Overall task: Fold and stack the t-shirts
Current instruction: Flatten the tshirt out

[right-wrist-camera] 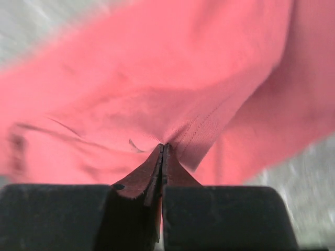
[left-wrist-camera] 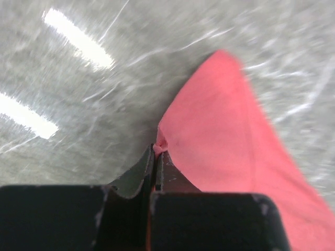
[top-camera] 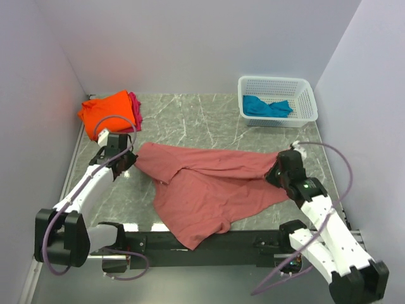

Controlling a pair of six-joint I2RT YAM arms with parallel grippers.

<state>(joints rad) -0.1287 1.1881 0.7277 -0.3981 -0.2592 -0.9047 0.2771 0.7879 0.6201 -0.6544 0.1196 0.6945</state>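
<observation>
The salmon-pink t-shirt [top-camera: 202, 190] lies stretched across the table middle, its lower part hanging over the near edge. My left gripper [top-camera: 131, 158] is shut on its left corner; the left wrist view shows a pinch of pink cloth [left-wrist-camera: 160, 145] between the closed fingers. My right gripper [top-camera: 276, 168] is shut on the shirt's right end; the right wrist view shows the cloth [right-wrist-camera: 172, 94] filling the frame. The orange t-shirt [top-camera: 106, 112] lies folded at the back left on top of the magenta one [top-camera: 135, 106]. The teal t-shirt [top-camera: 266, 107] lies crumpled in the basket.
A white mesh basket [top-camera: 306, 101] stands at the back right. Grey walls close in the table on the left, back and right. A black rail [top-camera: 209, 240] runs along the near edge between the arm bases.
</observation>
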